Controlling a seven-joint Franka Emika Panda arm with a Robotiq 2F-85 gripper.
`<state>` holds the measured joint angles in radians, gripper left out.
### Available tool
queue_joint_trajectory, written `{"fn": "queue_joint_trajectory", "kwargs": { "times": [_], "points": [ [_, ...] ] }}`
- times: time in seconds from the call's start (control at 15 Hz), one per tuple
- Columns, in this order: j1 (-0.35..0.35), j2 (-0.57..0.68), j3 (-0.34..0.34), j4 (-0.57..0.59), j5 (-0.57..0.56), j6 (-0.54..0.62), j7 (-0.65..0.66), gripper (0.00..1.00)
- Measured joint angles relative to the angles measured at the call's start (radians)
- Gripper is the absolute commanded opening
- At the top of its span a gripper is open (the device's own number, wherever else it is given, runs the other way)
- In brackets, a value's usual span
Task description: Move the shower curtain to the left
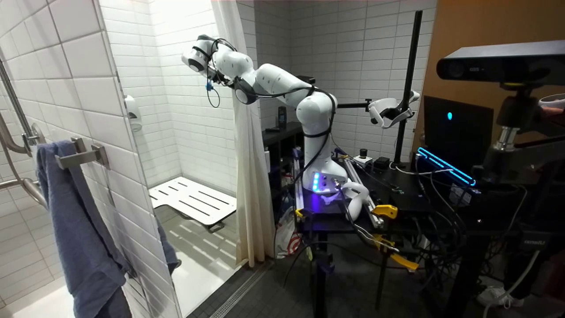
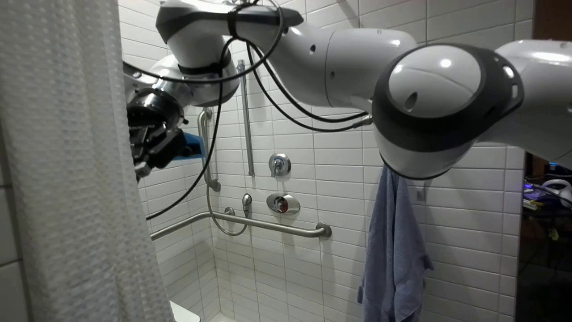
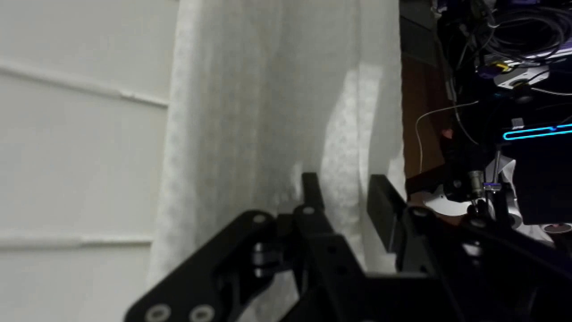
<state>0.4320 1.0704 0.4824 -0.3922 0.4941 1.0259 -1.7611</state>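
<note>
The white, pleated shower curtain [image 1: 252,190] hangs bunched at the right side of the shower opening. It fills the left side of an exterior view [image 2: 73,161] and the middle of the wrist view [image 3: 268,112]. My gripper [image 3: 343,192] is open, its two black fingers apart. The curtain's fabric shows between and beyond them, near its right edge; I cannot tell whether the fingers touch it. In both exterior views the gripper [image 1: 223,79] is up high beside the curtain. Its fingertips [image 2: 142,172] are partly hidden by the curtain in an exterior view.
A blue-grey towel [image 1: 81,229] hangs on the tiled partition [image 1: 119,145]. A white shower bench [image 1: 194,201] is inside the stall. Grab bars [image 2: 272,227] line the tiled wall. A black table [image 1: 410,190] with cables carries the arm's base. A loose cable hangs near the gripper.
</note>
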Motion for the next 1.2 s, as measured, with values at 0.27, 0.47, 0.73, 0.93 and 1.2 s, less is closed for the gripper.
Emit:
{"fn": "queue_joint_trajectory", "kwargs": {
  "times": [0.27,0.47,0.73,0.93,1.2],
  "points": [
    [0.004,0.046,-0.038,0.007,-0.056,-0.024,0.01,0.92],
    [0.003,0.05,-0.069,0.003,-0.107,-0.014,0.024,1.0],
    [0.002,0.044,-0.114,0.005,-0.172,0.058,0.041,1.0],
    [0.003,0.025,-0.152,0.005,-0.225,0.114,0.073,1.0],
    [0.004,-0.022,-0.204,0.005,-0.294,0.15,0.166,1.0]
  ]
}}
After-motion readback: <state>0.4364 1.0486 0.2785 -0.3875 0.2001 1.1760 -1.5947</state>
